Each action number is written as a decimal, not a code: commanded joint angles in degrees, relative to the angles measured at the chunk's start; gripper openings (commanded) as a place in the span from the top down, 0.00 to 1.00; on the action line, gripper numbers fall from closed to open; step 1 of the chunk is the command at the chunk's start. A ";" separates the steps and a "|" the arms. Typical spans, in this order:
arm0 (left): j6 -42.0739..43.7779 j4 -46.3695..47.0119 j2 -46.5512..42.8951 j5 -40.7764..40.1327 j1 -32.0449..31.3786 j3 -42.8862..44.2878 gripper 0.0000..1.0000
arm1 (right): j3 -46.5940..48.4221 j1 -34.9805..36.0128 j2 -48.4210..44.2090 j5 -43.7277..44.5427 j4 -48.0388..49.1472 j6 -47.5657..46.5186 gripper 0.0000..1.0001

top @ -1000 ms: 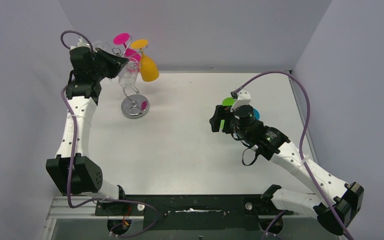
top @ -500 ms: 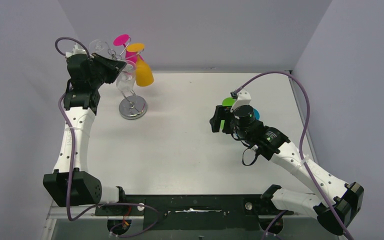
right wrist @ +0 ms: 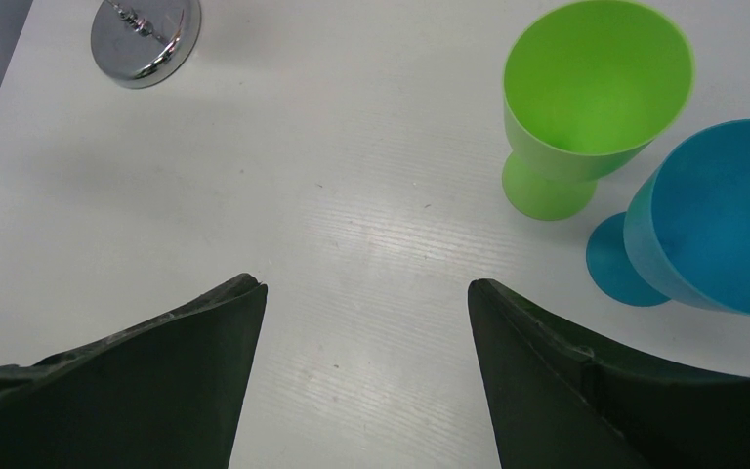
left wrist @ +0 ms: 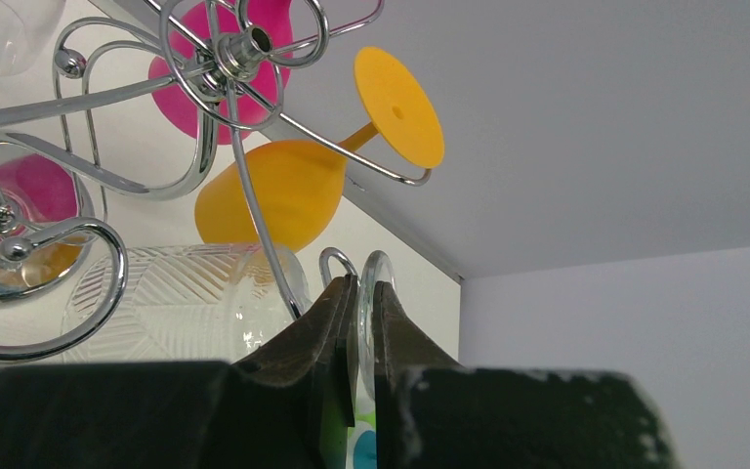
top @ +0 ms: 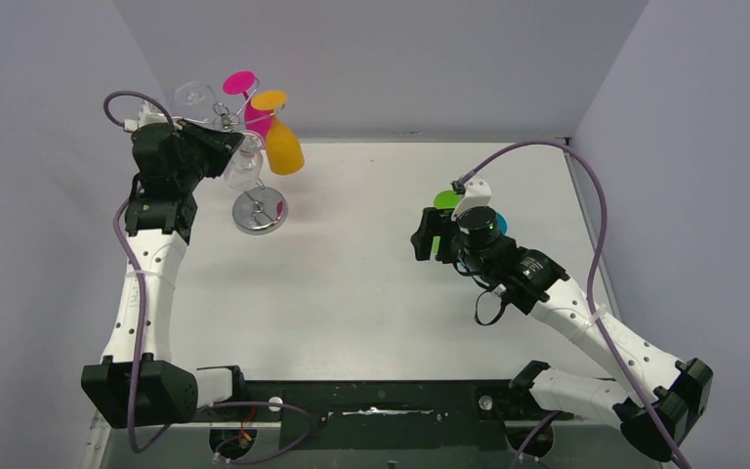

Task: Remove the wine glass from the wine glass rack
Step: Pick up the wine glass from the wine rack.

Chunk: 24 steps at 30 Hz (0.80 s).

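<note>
Two white-and-black arms on a black base rail

From the black base rail (top: 381, 401), the left arm (top: 146, 283) and the right arm (top: 586, 322) are built of white tubular links dotted with small dark screw holes, joined by chunky black joint housings. A purple cable (top: 598, 220) loops alongside each arm away from the rail. The left pincer (top: 237, 145) and the right pincer (right wrist: 365, 288) have dark, matte, wedge-shaped fingers (right wrist: 171, 371). The left pair is flecked with pale scuffs near its roots.
</note>
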 commanded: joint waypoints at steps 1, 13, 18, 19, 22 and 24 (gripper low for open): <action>-0.87 8.81 -4.31 -0.82 0.16 0.38 1.00 | 0.73 -0.39 -1.34 -0.06 1.17 -0.55 0.22; -1.31 9.57 -3.96 -5.73 0.11 1.09 1.00 | 0.82 -0.39 -0.72 -0.03 1.42 -0.68 0.22; -2.62 12.14 -2.54 -6.82 -0.67 0.80 1.00 | 0.82 -0.46 -0.53 0.19 1.41 -0.78 0.22; -2.65 12.65 -2.22 -7.66 -1.15 0.94 1.00 | 0.82 -0.47 -0.46 0.19 1.43 -0.78 0.22; -2.01 12.86 -0.85 -9.72 -2.45 2.24 1.00 | 0.89 -0.55 -0.39 0.36 1.43 -0.82 0.22; -1.56 12.73 -0.16 -11.07 -3.48 3.06 1.00 | 0.91 -0.48 -0.49 0.52 1.45 -0.86 0.22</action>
